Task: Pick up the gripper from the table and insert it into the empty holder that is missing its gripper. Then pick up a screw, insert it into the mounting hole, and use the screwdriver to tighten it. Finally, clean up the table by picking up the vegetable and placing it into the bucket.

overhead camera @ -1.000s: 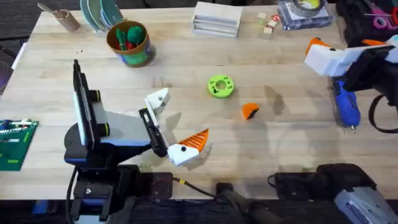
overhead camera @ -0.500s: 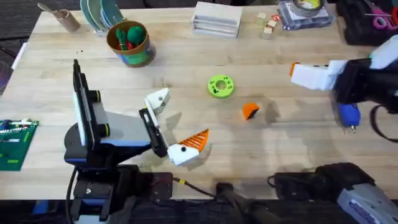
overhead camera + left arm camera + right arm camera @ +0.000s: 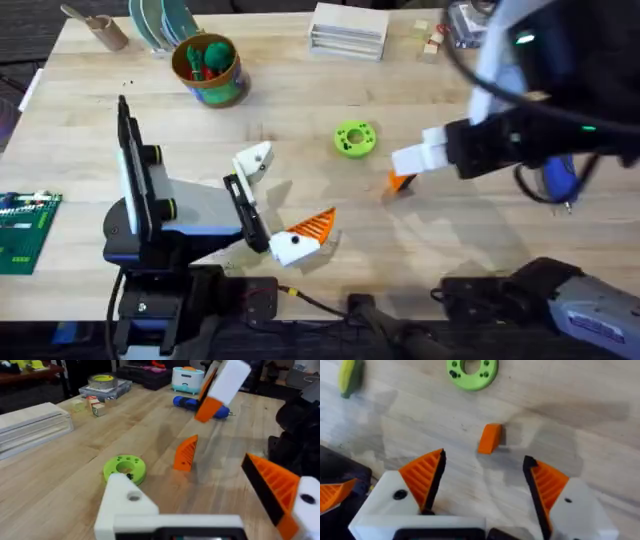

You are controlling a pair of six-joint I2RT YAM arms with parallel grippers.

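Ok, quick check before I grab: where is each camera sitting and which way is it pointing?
Overhead: fixed above the bases, looking down and forward over the table; both arms show, right gripper over the loose fingertip.
Left wrist: low, facing across the table; own bare holder and one orange tip in front.
Right wrist: looking straight down, jaws open.
Shared by both wrist views: the loose fingertip and green disc.

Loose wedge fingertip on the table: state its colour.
Orange, with a ribbed face; the fingertip shows best in the left wrist view.
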